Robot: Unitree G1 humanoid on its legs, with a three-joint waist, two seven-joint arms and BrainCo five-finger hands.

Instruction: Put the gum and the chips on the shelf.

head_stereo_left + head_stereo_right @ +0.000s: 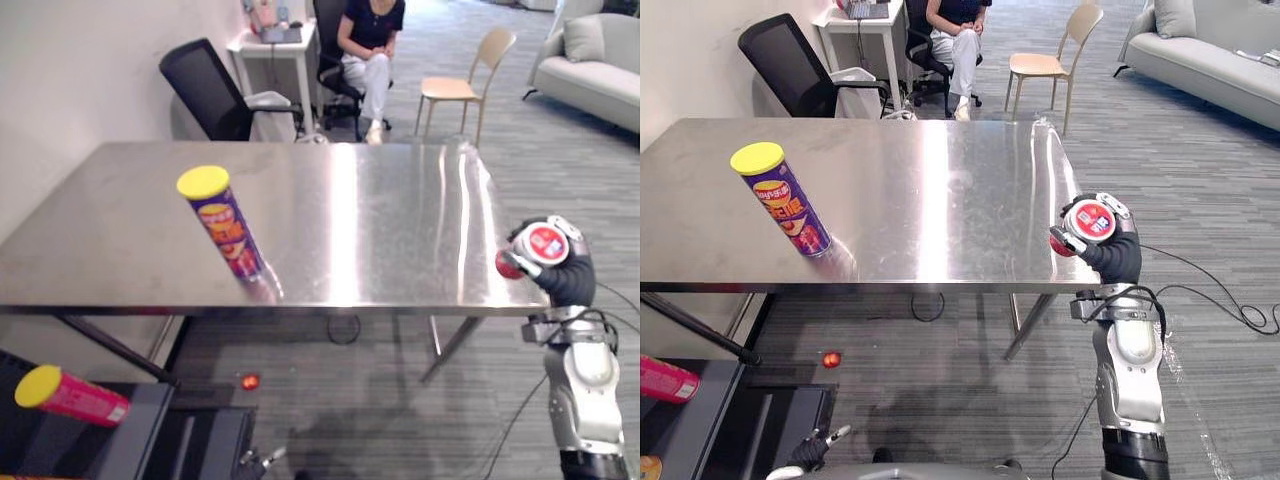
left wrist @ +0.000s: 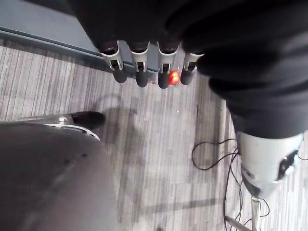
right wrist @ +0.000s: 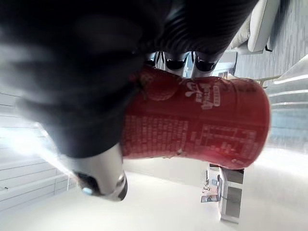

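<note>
A purple chips can (image 1: 222,225) with a yellow lid stands, leaning a little, on the steel table (image 1: 400,220) near its front left. My right hand (image 1: 570,280) is at the table's front right corner, shut on a red gum tub (image 1: 540,245) with a red label on its white lid. The right wrist view shows the red tub (image 3: 202,122) held crosswise in the curled fingers. My left hand (image 2: 139,67) hangs low over the carpet, fingers straight and empty. A pink can (image 1: 70,395) with a yellow lid stands on the dark shelf (image 1: 150,420) at lower left.
Behind the table are a black office chair (image 1: 205,90), a small white desk (image 1: 275,45), a seated person (image 1: 370,40), a wooden chair (image 1: 465,85) and a sofa (image 1: 590,60). A small red light (image 1: 249,381) glows on the floor under the table.
</note>
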